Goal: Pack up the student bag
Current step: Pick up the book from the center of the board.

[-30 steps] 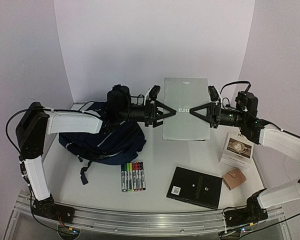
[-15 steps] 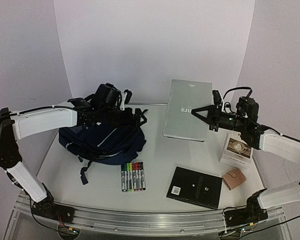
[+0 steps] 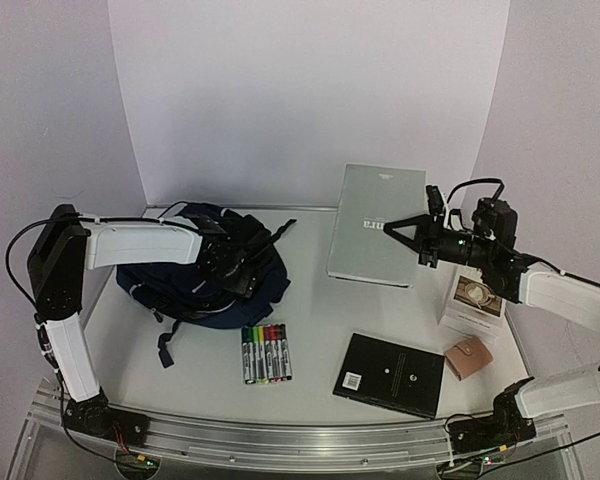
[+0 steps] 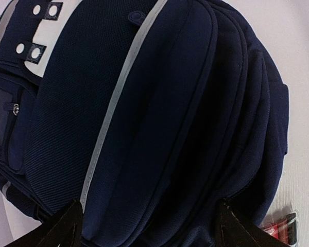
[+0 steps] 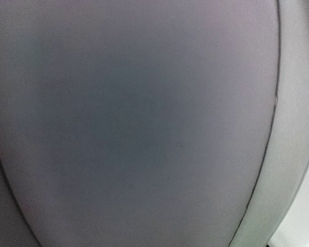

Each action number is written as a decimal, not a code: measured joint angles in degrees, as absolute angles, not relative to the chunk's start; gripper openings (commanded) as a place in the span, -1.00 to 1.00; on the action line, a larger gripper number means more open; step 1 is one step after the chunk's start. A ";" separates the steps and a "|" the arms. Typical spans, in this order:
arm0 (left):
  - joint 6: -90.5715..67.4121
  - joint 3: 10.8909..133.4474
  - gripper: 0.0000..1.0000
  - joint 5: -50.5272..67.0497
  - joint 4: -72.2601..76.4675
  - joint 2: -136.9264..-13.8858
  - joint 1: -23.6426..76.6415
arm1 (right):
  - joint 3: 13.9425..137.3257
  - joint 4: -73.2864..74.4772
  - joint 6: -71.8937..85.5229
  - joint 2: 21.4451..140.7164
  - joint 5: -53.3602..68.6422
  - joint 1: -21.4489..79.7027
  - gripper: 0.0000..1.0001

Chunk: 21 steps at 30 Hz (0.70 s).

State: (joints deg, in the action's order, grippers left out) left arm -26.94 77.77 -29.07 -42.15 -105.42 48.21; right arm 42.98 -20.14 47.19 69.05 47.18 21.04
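Note:
The student bag [image 3: 195,290], dark navy with thin white stripes, lies at the left of the table. It fills the left wrist view [image 4: 159,113]. My left gripper [image 3: 238,268] is down on the bag's right side, open, its fingertips [image 4: 67,226] spread wide over the fabric folds, holding nothing. My right gripper [image 3: 388,229] is shut on the right part of a flat grey laptop-like slab [image 3: 365,240], which is tilted up at the back centre. That slab's grey surface [image 5: 144,123] fills the right wrist view and the right fingers are out of sight there.
A pack of coloured markers [image 3: 265,352] lies in front of the bag. A black notebook [image 3: 390,373] lies front centre-right. A small tan pouch [image 3: 468,357] and a white card with a coffee picture [image 3: 475,297] lie at the right.
My left gripper has let go of the grey slab, swung left and come down onto the bag. My right gripper alone holds the slab, which has shifted slightly right.

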 measured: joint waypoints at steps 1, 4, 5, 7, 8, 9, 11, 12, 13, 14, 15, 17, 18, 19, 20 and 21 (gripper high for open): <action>-26.89 78.45 0.61 -30.11 -42.56 -105.80 48.25 | 42.96 -20.15 47.26 68.87 47.17 21.04 -0.35; -26.85 79.81 0.41 -32.39 -43.07 -107.01 48.25 | 42.90 -20.22 47.51 68.38 47.16 21.04 -0.35; -26.73 79.88 0.39 -32.83 -43.00 -107.25 48.27 | 42.77 -20.35 47.60 68.23 47.16 21.04 -0.35; -26.66 79.88 0.43 -33.07 -43.00 -107.35 48.27 | 42.25 -20.53 47.69 67.97 47.16 21.04 -0.35; -26.37 79.87 0.45 -32.98 -42.92 -107.34 48.26 | 42.08 -20.51 47.74 67.92 47.16 21.04 -0.35; -25.73 79.80 0.43 -32.45 -42.45 -107.30 48.22 | 41.96 -20.47 47.83 67.92 47.16 21.04 -0.35; -24.91 79.25 0.34 -30.89 -40.90 -107.11 48.03 | 41.83 -20.49 47.90 67.92 47.16 21.04 -0.35; -24.56 78.84 0.28 -29.94 -40.11 -106.89 47.81 | 41.80 -20.51 47.90 67.92 47.16 21.04 -0.35; -24.06 78.50 0.23 -29.13 -39.56 -106.59 47.55 | 41.76 -20.51 47.92 67.92 47.16 21.04 -0.35; -23.74 78.24 0.17 -28.36 -39.10 -106.27 47.07 | 41.71 -20.51 47.95 67.92 47.16 21.04 -0.35; -23.62 78.20 0.12 -28.03 -38.89 -106.15 46.74 | 41.68 -20.51 47.98 67.92 47.16 21.04 -0.35; -22.93 78.19 0.04 -27.23 -38.52 -105.97 46.01 | 41.56 -20.51 48.07 67.92 47.16 21.04 -0.35; -22.53 78.19 0.01 -26.75 -38.35 -105.96 45.77 | 41.51 -20.51 48.09 67.92 47.16 21.04 -0.35; -22.23 78.19 0.00 -26.26 -38.18 -105.95 45.58 | 41.47 -20.51 48.11 67.92 47.16 21.04 -0.35; -21.92 78.19 -0.01 -25.76 -37.94 -105.95 45.49 | 41.45 -20.51 48.12 67.91 47.16 21.04 -0.35; -21.50 78.19 -0.02 -25.42 -37.71 -105.95 45.47 | 41.44 -20.51 48.12 67.90 47.16 21.04 -0.35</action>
State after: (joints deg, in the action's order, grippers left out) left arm -21.50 78.19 -25.42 -37.71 -105.95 45.47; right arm 41.44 -20.51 48.12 67.90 47.16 21.04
